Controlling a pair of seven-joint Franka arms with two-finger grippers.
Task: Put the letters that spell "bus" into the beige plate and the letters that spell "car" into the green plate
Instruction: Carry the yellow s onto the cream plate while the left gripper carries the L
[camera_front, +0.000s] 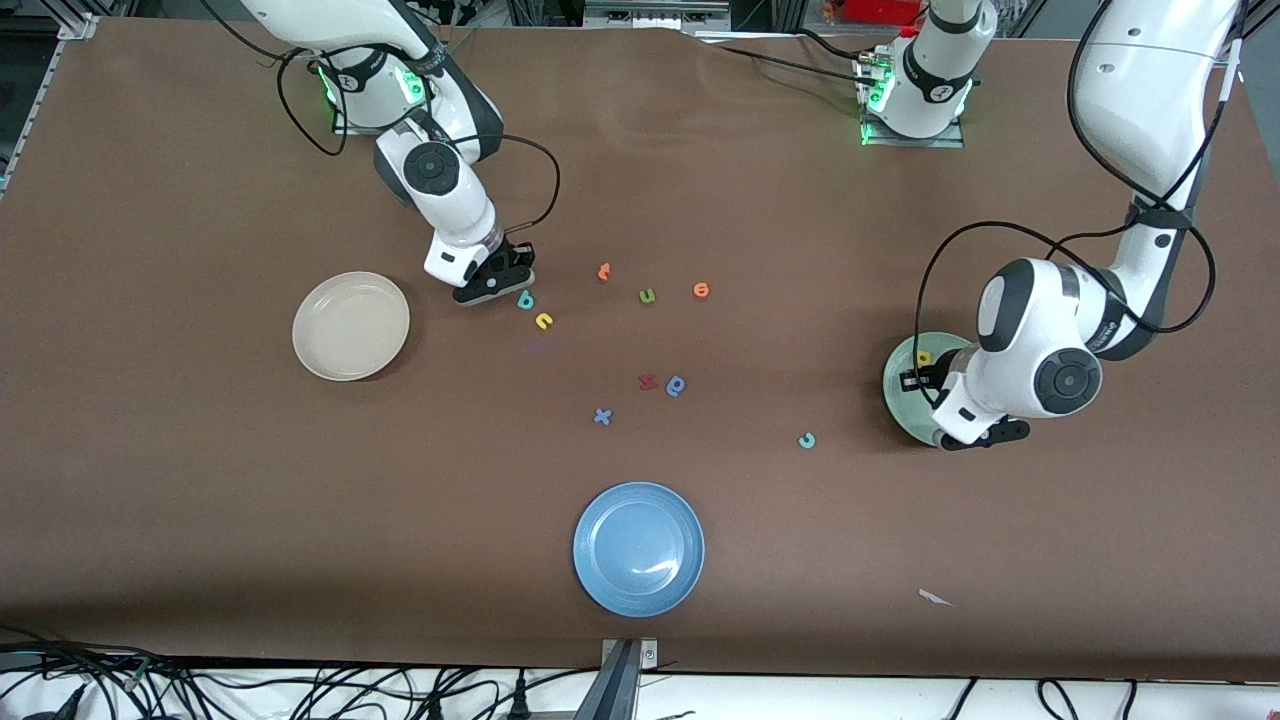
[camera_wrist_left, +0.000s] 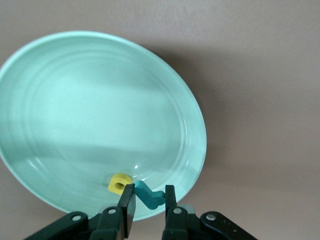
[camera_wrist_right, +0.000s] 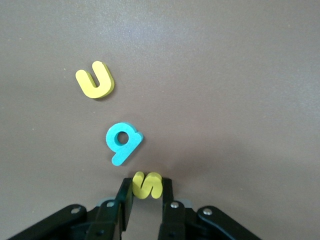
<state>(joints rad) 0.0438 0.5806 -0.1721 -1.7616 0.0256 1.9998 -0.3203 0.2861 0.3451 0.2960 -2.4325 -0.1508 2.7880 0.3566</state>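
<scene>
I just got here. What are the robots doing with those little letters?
They are sorting them onto plates. The right gripper is shut on a yellow s beside the teal b. The left gripper holds a teal r over the green plate, where a yellow a lies.

We list: yellow "s" (camera_wrist_right: 147, 184), flat on the table between black fingers. Teal "b" (camera_wrist_right: 123, 143) and yellow "u" (camera_wrist_right: 95, 80) flat beside it, near the empty beige plate (camera_front: 351, 326). Green plate (camera_wrist_left: 75, 100) carries yellow "a" (camera_wrist_left: 119, 182); teal "r" (camera_wrist_left: 149, 195) gripped above it. Teal "c" (camera_front: 807, 440) flat on the table nearby.
</scene>
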